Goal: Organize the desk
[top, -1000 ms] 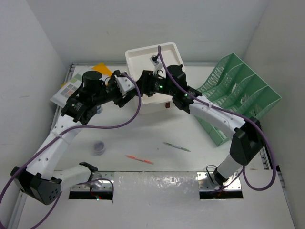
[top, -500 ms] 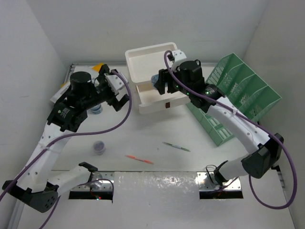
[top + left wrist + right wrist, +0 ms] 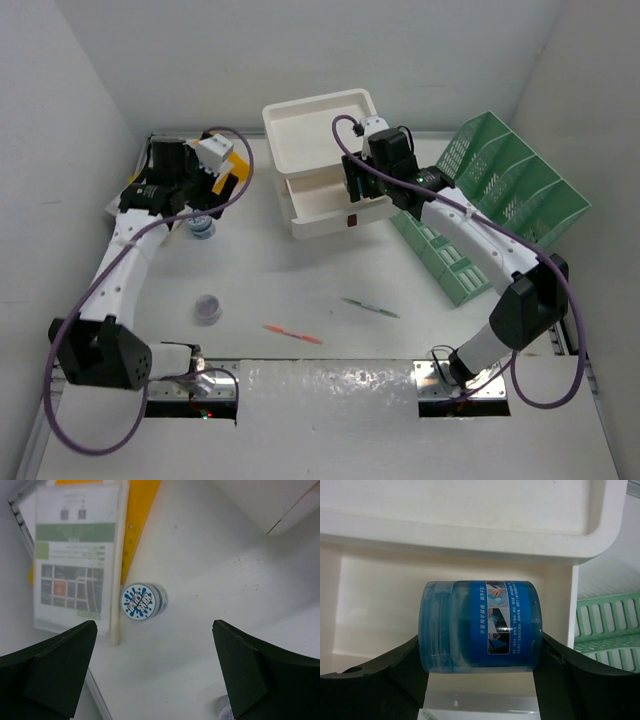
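Note:
The desk [image 3: 300, 275] is a white tabletop with metal rails. My right gripper [image 3: 352, 190] hangs over the open top drawer [image 3: 322, 207] of the white drawer unit [image 3: 320, 125]. It is shut on a blue see-through jar [image 3: 480, 626] that lies sideways between the fingers, above the drawer's inside [image 3: 375, 605]. My left gripper [image 3: 200, 203] is open and empty above a small round tin [image 3: 202, 229] at the left. In the left wrist view the tin [image 3: 141, 601] has a blue splash lid and lies beyond the fingertips [image 3: 55, 672].
A pamphlet [image 3: 75, 560], a yellow folder [image 3: 142, 510] and a pale ruler [image 3: 118, 580] lie at the far left. A small purple pot [image 3: 208, 308], a red pen [image 3: 293, 334] and a grey-green pen [image 3: 370, 307] lie on the desk. A green mesh rack [image 3: 500, 200] stands right.
My left gripper has drawn back from the drawer unit to the left and now hangs over the tin. My right gripper has moved right with the jar, over the open drawer.

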Controlling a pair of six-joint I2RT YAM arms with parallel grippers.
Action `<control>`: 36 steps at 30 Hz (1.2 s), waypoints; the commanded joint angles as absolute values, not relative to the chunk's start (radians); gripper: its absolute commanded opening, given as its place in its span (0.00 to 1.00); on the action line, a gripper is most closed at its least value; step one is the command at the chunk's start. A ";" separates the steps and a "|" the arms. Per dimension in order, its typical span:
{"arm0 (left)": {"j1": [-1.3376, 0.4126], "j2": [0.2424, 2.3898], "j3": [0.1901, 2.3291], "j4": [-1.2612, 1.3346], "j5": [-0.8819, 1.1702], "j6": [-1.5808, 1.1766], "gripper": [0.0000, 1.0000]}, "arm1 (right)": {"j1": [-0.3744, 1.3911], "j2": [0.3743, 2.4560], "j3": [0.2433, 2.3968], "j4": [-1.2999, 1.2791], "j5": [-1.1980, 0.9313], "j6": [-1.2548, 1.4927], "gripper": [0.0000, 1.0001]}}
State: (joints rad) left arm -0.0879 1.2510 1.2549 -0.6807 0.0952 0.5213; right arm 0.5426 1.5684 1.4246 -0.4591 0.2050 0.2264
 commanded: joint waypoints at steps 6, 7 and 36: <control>-0.002 1.471 1.299 -0.560 0.110 0.466 1.00 | 0.523 1.592 1.482 -0.433 0.204 0.189 0.82; 0.018 1.529 1.330 -0.574 0.129 0.462 1.00 | 0.523 1.589 1.477 -0.431 0.204 0.184 0.83; 0.077 1.870 1.316 -0.511 -0.026 0.431 0.58 | 0.546 1.352 1.330 -0.348 0.135 0.189 0.96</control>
State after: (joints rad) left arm 0.0673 1.9018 1.3323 -0.5266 -0.0288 0.4339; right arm 0.5350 1.3891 1.3403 -0.3901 0.1455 0.1833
